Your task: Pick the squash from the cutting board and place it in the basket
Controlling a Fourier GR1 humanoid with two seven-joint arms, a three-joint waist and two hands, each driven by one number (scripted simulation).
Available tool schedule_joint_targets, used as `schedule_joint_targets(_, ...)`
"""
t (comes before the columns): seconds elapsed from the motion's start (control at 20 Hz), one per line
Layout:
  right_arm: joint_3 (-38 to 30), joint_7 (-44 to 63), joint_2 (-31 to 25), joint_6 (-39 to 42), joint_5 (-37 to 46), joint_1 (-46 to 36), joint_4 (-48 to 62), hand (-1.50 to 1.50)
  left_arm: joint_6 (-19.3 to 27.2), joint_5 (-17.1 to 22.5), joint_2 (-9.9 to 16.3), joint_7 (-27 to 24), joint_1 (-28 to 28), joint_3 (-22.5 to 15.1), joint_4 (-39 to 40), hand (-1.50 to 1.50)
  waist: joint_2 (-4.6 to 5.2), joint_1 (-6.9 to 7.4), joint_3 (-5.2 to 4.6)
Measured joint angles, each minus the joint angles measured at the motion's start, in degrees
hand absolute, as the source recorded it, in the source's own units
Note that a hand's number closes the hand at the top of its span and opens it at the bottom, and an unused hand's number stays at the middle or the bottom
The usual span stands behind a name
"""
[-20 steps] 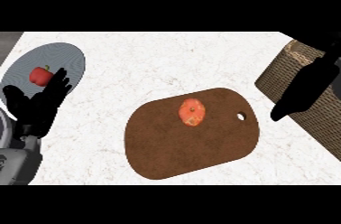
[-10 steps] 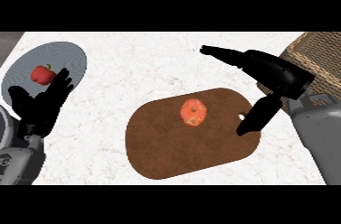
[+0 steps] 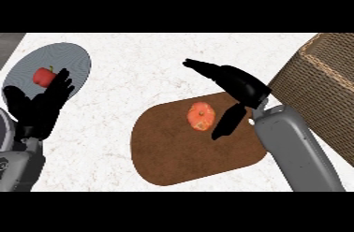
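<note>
Squash, orange and ribbed [image 3: 200,117], lies near the brown oval cutting board's [image 3: 187,154] far edge. Right hand [image 3: 239,86] hovers spread beside it; woven basket [image 3: 325,90] at the worktop's right edge. Left hand [image 3: 38,107] rests open.

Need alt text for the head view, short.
The right hand hangs open over a brown cutting board, its thumb beside an orange squash. A basket stands at right; the left hand rests open by a grey plate holding a red pepper.

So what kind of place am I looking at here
Most likely a kitchen counter: a pale speckled worktop with a brown cutting board holding a squash, and a plate with a red fruit.
</note>
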Motion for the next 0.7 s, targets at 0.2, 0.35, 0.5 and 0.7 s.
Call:
schedule_joint_targets(0.2,0.3,-2.0,0.7,0.5,3.2,-1.4,5.3,-1.5,-0.6,-1.2,-0.7,-0.9,1.0,0.7,0.0,0.0,-0.01,-0.02,0.0)
schedule_joint_targets(0.35,1.4,-5.1,0.8,-0.8,6.6,-0.7,9.2,-1.5,-1.0,-1.3,-0.9,0.3,1.6,1.3,-1.7,0.0,-0.02,0.02,0.01)
schedule_joint_targets(0.5,1.4,-6.1,1.5,-0.4,8.8,-0.5,10.4,-1.5,-1.2,-2.3,-1.6,0.9,2.4,1.7,-3.1,0.0,-0.05,-0.08,0.01)
schedule_joint_targets(0.7,0.4,-7.5,2.3,0.2,10.8,-0.1,10.9,-1.5,-2.2,-3.2,-2.6,1.1,1.4,2.9,-1.8,0.0,-0.07,-0.23,0.01)
